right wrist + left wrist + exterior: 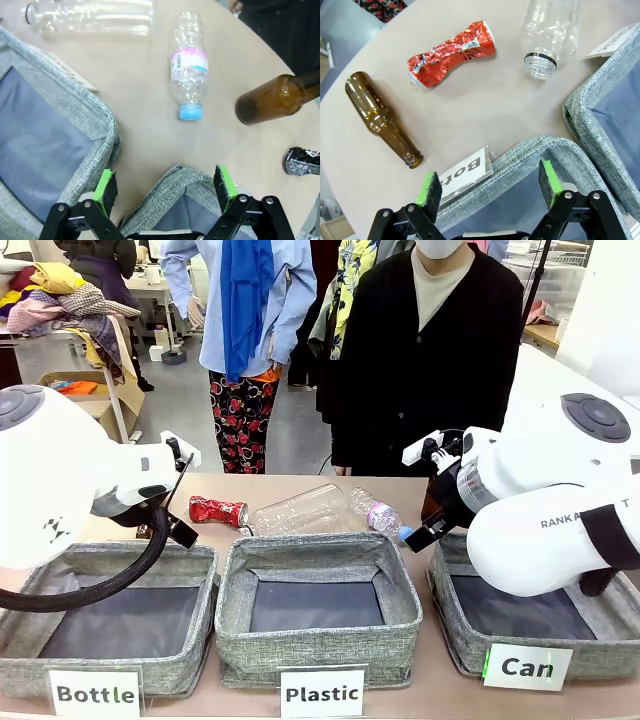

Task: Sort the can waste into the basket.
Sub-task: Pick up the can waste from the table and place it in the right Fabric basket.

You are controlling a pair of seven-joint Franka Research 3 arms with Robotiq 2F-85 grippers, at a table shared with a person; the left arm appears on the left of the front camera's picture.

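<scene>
Dented red can [452, 54] and black can [302, 161] lying on the desk [485, 115] outside the Can basket [455, 625], likely light, thin-walled, best pinched across the middle; left hand [490, 182] and right hand [165, 183] spread, empty.

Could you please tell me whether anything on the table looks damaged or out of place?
The red can is crushed and twisted at its middle, lying on its side beside a brown bottle. The big clear bottle near it has no cap. Nothing looks spilled.
</scene>
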